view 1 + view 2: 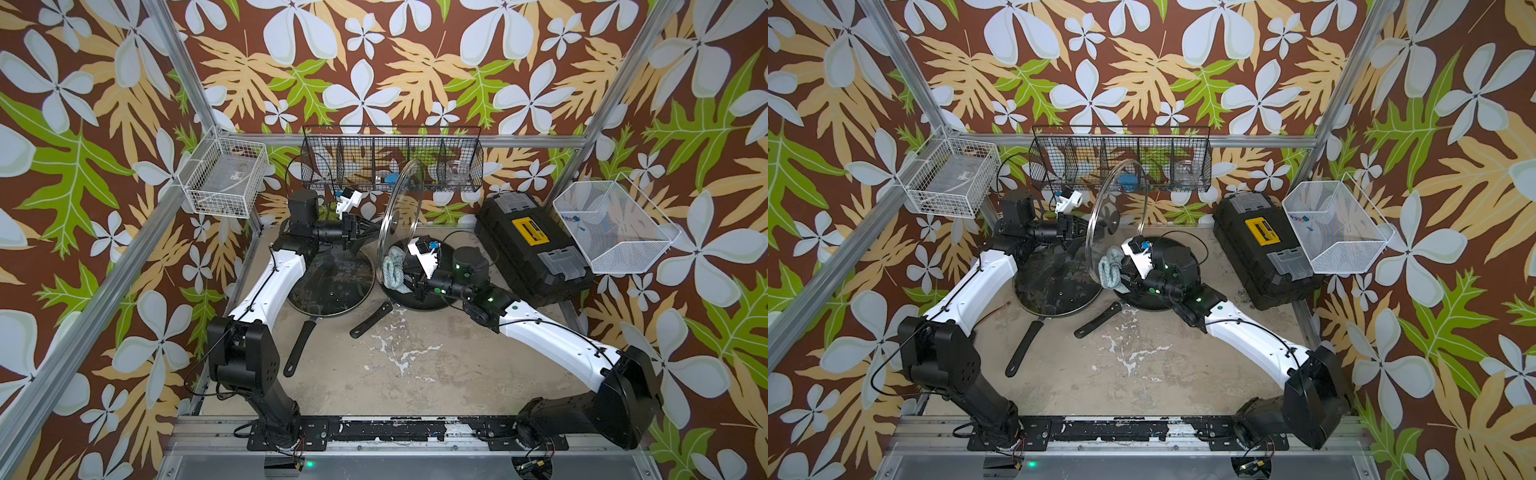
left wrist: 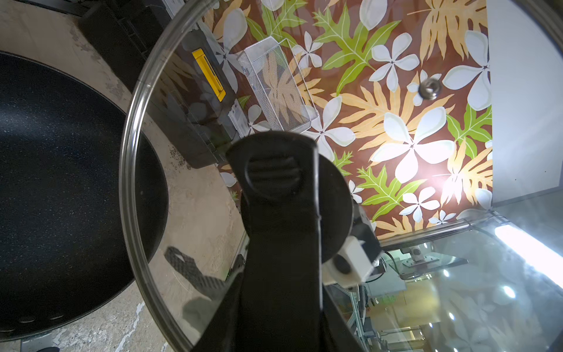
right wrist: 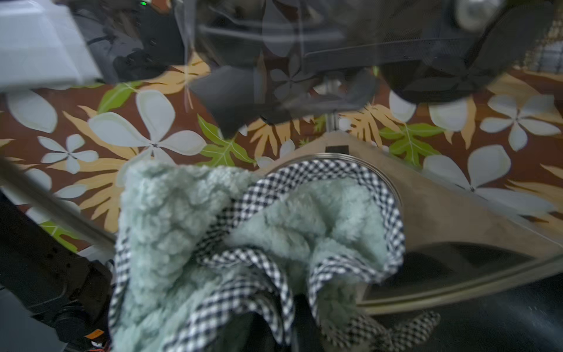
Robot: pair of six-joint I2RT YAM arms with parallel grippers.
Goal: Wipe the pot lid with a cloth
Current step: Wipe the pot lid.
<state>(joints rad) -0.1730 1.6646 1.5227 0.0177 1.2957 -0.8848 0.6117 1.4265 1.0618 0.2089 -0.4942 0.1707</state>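
Both clamped: left gripper (image 1: 376, 224) stands the glass lid (image 1: 405, 191) upright so our right gripper's (image 1: 409, 276) cloth (image 1: 392, 266) can wipe it.

Both top views look steeply down from high above the front of the table (image 1: 415, 365), sharing nearly the whole scene. The left wrist camera looks closely through the upright glass lid (image 2: 182, 183). The right wrist camera faces that lid from the other side, right behind the cloth (image 3: 213, 243).
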